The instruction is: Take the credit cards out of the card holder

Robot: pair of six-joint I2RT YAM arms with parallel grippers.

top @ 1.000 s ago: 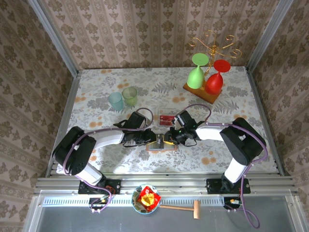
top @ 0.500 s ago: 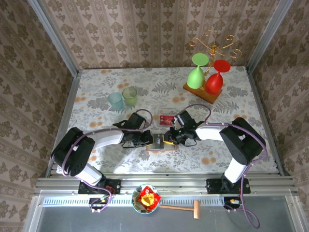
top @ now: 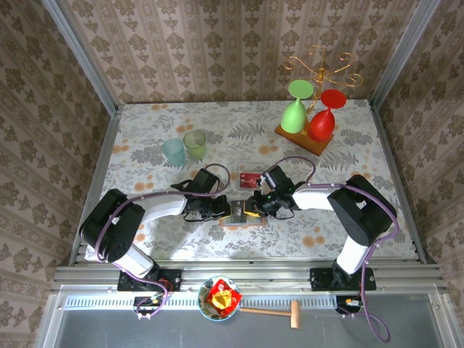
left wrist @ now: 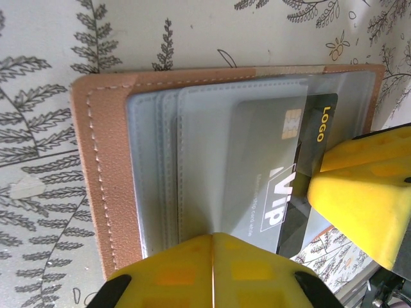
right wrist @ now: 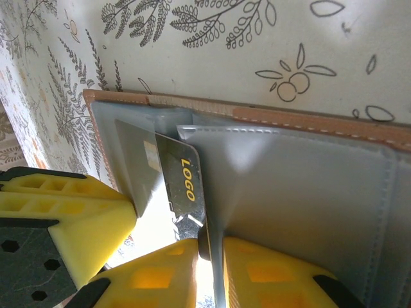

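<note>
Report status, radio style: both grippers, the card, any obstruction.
Left gripper shut, at card holder edge. Right gripper part open at dark card, partly out of its pocket. One red card already out on table. Nothing seen blocking.

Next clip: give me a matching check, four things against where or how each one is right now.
Things:
1. dark card
2. red card
3. green glass
4. left gripper

Places or states:
A. at the wooden stand
B. shut, at the wallet edge
C. partly out of a wallet pocket, between the right gripper's part-open fingers
D. flat on the table, beyond the wallet

Pairs: 1-C, 2-D, 3-A, 4-B
</note>
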